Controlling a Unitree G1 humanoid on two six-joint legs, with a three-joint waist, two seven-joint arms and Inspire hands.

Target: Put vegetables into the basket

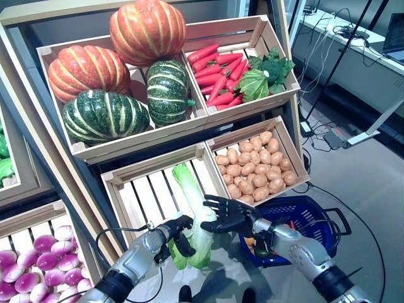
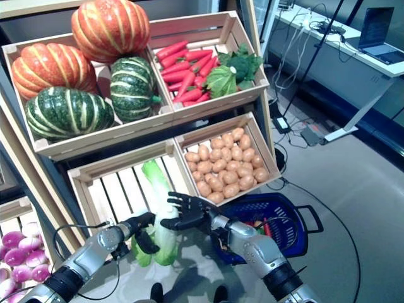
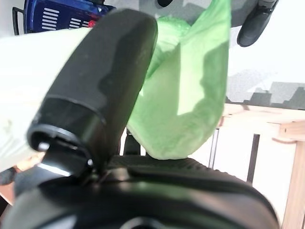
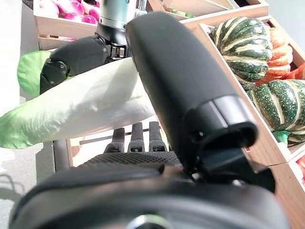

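Note:
A long Chinese cabbage (image 1: 192,202) with a white stem and green leaves stands upright in front of the slatted crate (image 1: 145,196). My left hand (image 1: 173,230) is curled round its lower leafy part, shut on it; the left wrist view shows the green leaf (image 3: 186,95) past the thumb (image 3: 105,76). My right hand (image 1: 227,214) is open, its fingers spread and straight against the white stem (image 4: 86,107). The blue basket (image 1: 319,218) sits on the floor just right of the right hand, with some red and orange items inside.
Crates on the rack hold striped pumpkins (image 1: 101,113), red carrots (image 1: 218,69) with leafy greens, potatoes (image 1: 255,167) and purple turnips (image 1: 38,252). A desk (image 1: 353,57) with cables stands at the back right. Grey floor lies beyond the basket.

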